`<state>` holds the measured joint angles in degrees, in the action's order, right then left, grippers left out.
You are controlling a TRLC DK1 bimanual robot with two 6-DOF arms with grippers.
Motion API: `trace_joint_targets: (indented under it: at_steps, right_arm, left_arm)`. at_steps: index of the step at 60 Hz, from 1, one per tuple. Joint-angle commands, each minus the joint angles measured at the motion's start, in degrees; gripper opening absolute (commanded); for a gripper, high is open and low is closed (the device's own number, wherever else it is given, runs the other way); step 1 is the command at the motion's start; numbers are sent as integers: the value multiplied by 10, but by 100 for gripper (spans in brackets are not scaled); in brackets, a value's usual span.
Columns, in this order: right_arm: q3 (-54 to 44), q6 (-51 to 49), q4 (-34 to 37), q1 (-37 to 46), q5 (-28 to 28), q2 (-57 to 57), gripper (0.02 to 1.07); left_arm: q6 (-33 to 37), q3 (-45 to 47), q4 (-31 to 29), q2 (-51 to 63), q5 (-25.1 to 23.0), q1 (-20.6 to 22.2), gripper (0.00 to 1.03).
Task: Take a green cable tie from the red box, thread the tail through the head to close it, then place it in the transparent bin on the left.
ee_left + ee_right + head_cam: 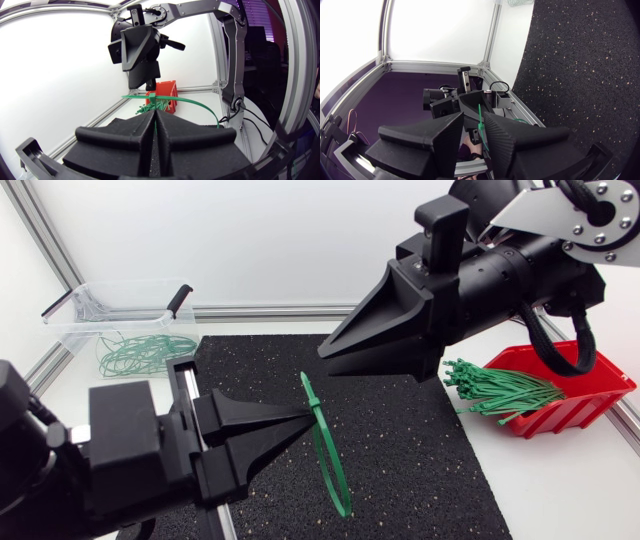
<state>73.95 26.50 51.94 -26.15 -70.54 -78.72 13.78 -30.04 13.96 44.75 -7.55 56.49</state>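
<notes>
Two views, head and left wrist, show the red box (595, 380).

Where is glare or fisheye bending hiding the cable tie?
Head view: even light, no glare, green cable tie clear against the black mat. Left wrist view: bright behind, fisheye bowing at edges, tie visible ahead of the left gripper. Right wrist view: only a short strip shows.

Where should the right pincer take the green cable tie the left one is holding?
Take the cable tie by the short end jutting past the left pincer, coming in from the right pincer's side: that end stands free; the long loop would likely flex away.
</notes>
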Motion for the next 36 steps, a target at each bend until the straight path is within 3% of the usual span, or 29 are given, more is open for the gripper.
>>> trace_joint_targets:
  at_steps: [1, 13, 36]
  right_arm:
    - [15, -41, 18, 0, -5, -17, 37]
    - [8, -98, 33, -11, 0, -42, 37]
    - [24, -109, 33, -19, -1, -53, 37]
  left_arm:
    - [20, 11, 10, -8, -18, -20, 4]
    - [24, 13, 15, -5, -48, -51, 4]
    - [51, 27, 36, -1, -54, -38, 4]
